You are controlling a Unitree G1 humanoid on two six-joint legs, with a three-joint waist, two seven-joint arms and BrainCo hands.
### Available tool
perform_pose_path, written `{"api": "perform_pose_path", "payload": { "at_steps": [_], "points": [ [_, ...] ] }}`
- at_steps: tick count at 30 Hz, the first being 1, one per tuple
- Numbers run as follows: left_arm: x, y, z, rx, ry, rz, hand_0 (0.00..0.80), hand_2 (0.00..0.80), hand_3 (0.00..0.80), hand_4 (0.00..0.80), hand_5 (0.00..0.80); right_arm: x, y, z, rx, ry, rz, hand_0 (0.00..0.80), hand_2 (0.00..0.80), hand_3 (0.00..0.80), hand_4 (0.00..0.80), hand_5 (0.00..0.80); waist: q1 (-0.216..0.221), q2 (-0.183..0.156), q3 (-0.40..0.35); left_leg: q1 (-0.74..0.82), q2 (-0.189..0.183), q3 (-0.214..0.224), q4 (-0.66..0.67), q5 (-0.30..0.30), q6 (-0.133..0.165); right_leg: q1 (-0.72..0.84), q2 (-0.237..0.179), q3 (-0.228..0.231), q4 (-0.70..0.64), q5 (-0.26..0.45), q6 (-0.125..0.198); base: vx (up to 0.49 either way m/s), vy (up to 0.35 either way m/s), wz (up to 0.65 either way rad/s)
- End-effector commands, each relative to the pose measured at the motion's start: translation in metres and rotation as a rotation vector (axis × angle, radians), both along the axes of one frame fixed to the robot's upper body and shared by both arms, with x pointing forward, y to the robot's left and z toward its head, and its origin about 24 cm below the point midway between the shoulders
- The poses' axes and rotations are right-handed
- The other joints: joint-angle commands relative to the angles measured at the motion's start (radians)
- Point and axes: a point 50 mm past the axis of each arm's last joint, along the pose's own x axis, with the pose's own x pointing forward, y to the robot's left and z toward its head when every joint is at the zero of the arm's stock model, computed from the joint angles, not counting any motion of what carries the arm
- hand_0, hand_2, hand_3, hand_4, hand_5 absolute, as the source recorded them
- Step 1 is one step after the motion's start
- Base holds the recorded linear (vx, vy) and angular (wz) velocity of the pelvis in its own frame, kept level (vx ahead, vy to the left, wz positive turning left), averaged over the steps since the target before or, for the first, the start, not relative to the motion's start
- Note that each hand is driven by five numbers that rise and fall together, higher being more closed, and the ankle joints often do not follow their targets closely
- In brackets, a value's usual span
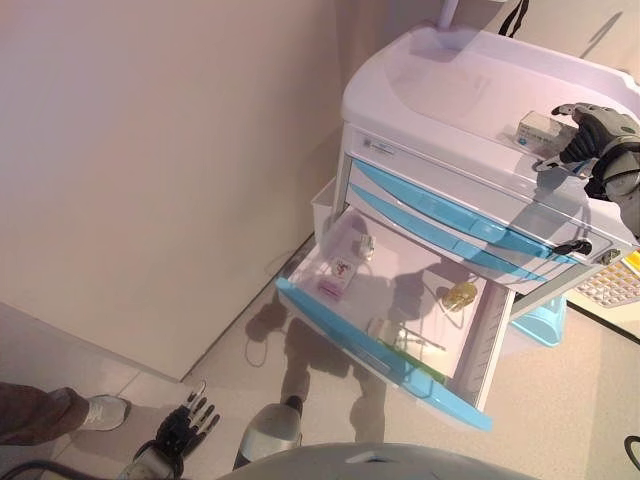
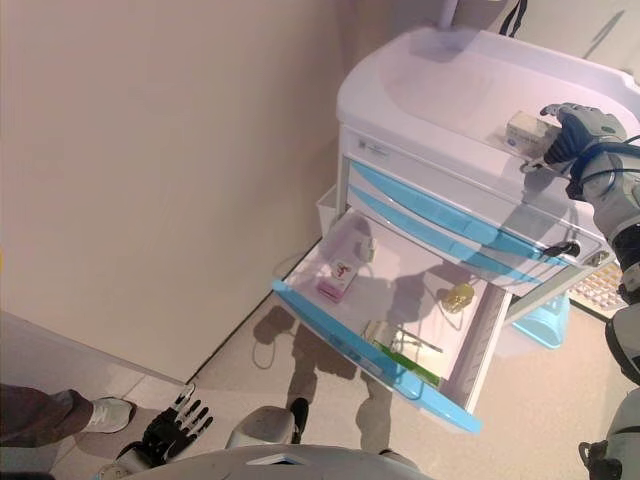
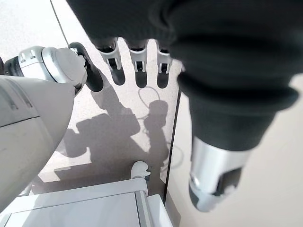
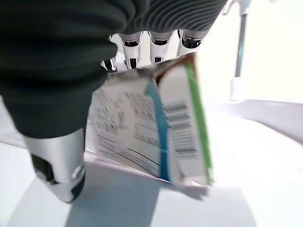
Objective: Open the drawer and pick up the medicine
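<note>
A white medicine box (image 1: 541,130) sits beside the robot's right hand (image 1: 600,132), whose fingers are opening, on the top of the white cart (image 1: 470,80) near the cart's right edge. The wrist view shows the box (image 4: 156,137) resting on the white surface. Below the cart's top, the lowest blue-fronted drawer (image 1: 385,360) stands pulled well out, with a pink packet (image 1: 335,285), a small yellowish bottle (image 1: 461,295) and a green-edged item (image 1: 405,345) lying inside. The left hand (image 1: 183,430) hangs low by the floor, well away from the cart, fingers straight and empty. A person's shoe (image 1: 103,410) shows on the floor beside that hand. The drawer step looks done and the box is being let go on the cart top; the next move likely calls for drawing the right hand clear of it.
</note>
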Motion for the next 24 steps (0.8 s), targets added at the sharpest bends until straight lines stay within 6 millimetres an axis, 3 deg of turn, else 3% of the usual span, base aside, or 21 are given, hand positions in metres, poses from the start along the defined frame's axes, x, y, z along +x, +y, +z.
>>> {"api": "perform_pose_path", "payload": {
  "at_steps": [1, 6, 10, 19, 24],
  "points": [
    [0.001, 0.006, 0.004, 0.02, -0.006, -0.061, 0.0, 0.0, 0.0, 0.0, 0.0, -0.002, -0.005, 0.037, -0.156, -0.14, -0.073, 0.0, 0.0, 0.0, 0.0, 0.0, 0.032, 0.011, 0.004, 0.041, -0.011, -0.068, -0.034, -0.048, 0.02, -0.015, -0.054, 0.008, 0.087, 0.057, 0.03, 0.0, 0.0, 0.0],
    [0.002, 0.003, 0.004, 0.021, -0.01, -0.06, 0.0, 0.0, 0.0, 0.0, 0.0, -0.01, -0.01, 0.053, -0.526, -0.241, -0.162, 0.0, 0.0, 0.0, 0.0, 0.0, 0.033, 0.015, 0.003, 0.039, -0.008, -0.063, -0.034, -0.047, 0.019, -0.016, -0.054, 0.002, 0.085, 0.05, 0.032, 0.0, 0.0, 0.0],
    [0.005, 0.001, 0.005, 0.022, -0.011, -0.062, 0.0, 0.0, 0.0, 0.0, 0.0, -0.012, -0.009, 0.049, -0.684, -0.181, -0.166, 0.0, 0.0, 0.0, 0.0, 0.0, 0.037, 0.015, 0.0, 0.034, -0.009, -0.06, -0.033, -0.046, 0.02, -0.015, -0.056, -0.004, 0.084, 0.051, 0.035, 0.0, 0.0, 0.0],
    [-0.004, 0.003, 0.005, 0.012, 0.005, -0.064, 0.0, 0.0, 0.0, 0.0, 0.0, -0.023, -0.013, 0.066, -0.737, -0.329, -0.229, 0.0, 0.0, 0.0, 0.0, 0.0, 0.039, 0.023, -0.005, 0.034, -0.008, -0.063, -0.035, -0.045, 0.022, -0.011, -0.052, -0.009, 0.078, 0.041, 0.031, 0.0, 0.0, 0.0],
    [-0.01, 0.004, 0.006, 0.029, -0.007, -0.118, 0.0, 0.0, 0.0, 0.0, 0.0, -0.023, 0.001, 0.083, -0.685, -0.474, -0.137, 0.0, 0.0, 0.0, 0.0, 0.0, 0.029, 0.026, -0.007, 0.036, -0.007, -0.057, -0.036, -0.047, 0.02, -0.012, -0.049, -0.007, 0.075, 0.04, 0.032, 0.0, 0.0, 0.0]
  ]
}}
